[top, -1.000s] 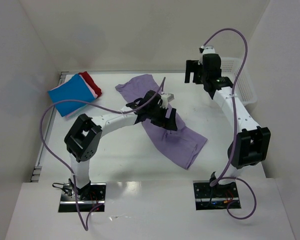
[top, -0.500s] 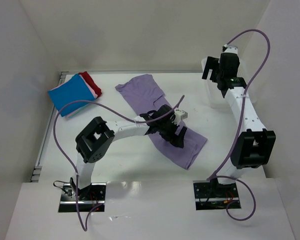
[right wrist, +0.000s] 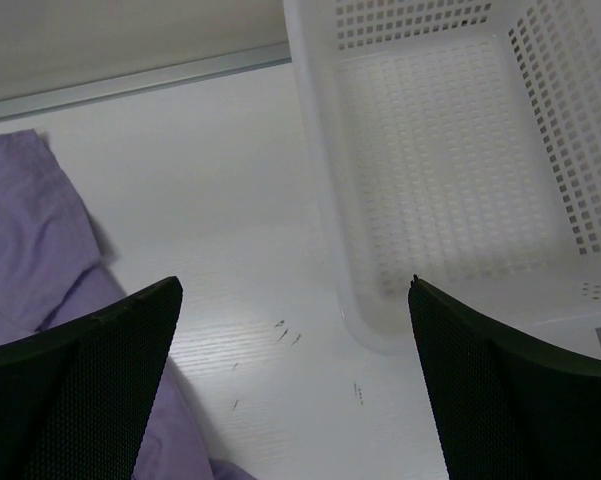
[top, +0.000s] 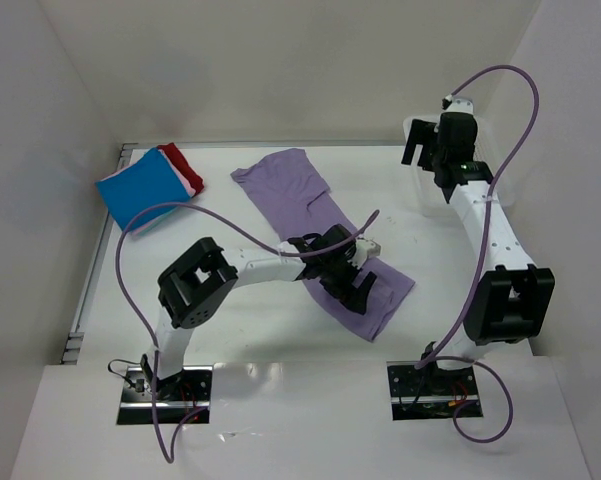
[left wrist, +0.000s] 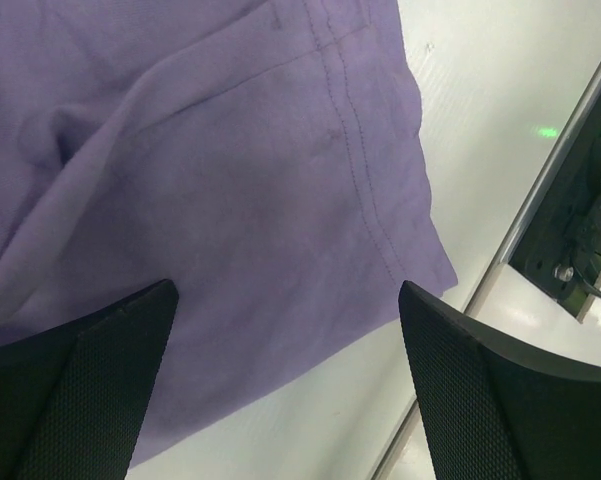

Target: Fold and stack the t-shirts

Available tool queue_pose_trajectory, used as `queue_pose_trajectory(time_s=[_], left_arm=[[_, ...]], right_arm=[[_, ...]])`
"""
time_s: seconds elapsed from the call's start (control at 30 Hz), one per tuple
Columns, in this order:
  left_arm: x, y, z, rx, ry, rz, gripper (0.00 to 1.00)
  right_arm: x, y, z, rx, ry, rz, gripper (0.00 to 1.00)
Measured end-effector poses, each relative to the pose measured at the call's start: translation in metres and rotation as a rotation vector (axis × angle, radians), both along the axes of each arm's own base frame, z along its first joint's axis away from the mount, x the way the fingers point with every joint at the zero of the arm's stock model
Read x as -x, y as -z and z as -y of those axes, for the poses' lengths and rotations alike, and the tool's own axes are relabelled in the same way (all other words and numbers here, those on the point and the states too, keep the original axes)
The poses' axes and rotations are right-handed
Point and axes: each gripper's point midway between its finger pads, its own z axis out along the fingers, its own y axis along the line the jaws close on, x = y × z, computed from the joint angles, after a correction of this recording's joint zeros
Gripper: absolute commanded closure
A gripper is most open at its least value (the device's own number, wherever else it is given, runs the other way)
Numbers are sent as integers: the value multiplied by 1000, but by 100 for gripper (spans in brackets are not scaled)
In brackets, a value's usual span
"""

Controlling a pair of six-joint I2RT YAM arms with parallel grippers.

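Now the lavender t-shirt [top: 292, 190] lies as a long doubled strip across the bench [top: 230, 330], running from 12 o'clock down to about 4 o'clock. It is soft matte jersey with shallow creases and a double-stitched hem at the near end. Over the last second the left gripper [top: 358, 288] has slid along the strip from its middle to the 4 o'clock end. Its jaws are spread wide with nothing between them, poised over the hem corner. Meanwhile the right gripper [top: 417, 150] swung back to 2 o'clock above the rigid white mesh basket [right wrist: 430, 200], jaws likewise released. Judgement: the next fold probably starts from the hem, left arm alone. At 10 o'clock the blue t-shirt [top: 140, 188], pink t-shirt [top: 194, 181] and red t-shirt [top: 183, 162] sit unmoved, stacked as flat squares.
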Motion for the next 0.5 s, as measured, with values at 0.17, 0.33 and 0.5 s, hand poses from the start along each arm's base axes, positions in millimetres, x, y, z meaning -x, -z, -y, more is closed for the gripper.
queue_pose_trajectory(time_s=[0.17,0.33,0.5], left_arm=[[18,1,-27,-48,-15,-28,0],[42,4,-69,-156,-76,-85,0],[62,5,-100,-231,-130,-135,0]], right_arm=[[4,-4,-3,-12,-15,12,0],[9,-8,-12,-40,-56,24,0],[10,-3,-37,-95,-168,16,0]])
